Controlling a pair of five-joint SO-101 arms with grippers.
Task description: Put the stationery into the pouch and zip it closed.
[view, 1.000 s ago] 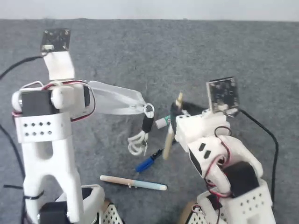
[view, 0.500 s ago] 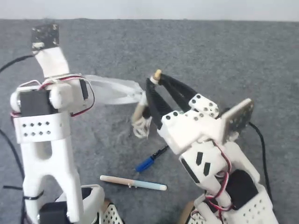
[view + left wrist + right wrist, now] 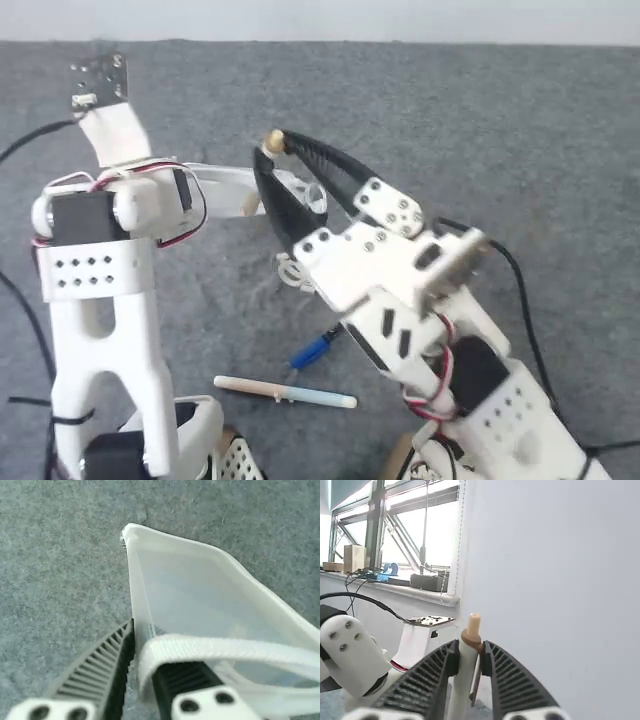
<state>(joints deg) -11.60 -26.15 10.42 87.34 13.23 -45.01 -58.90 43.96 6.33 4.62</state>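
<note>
Pinching the limp, light pouch by its rim, our left gripper holds it over the table. Our right gripper is closed on 1 stiff pen (we have it near its upper end) near the pouch.

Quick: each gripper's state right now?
Left gripper: closed on the translucent white plastic pouch.
Right gripper: closed on the slim cream-coloured pen with a brown band.

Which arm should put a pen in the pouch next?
Right. The right gripper grips a cream pen close to the pouch, while the left gripper is busy holding the pouch.
</note>
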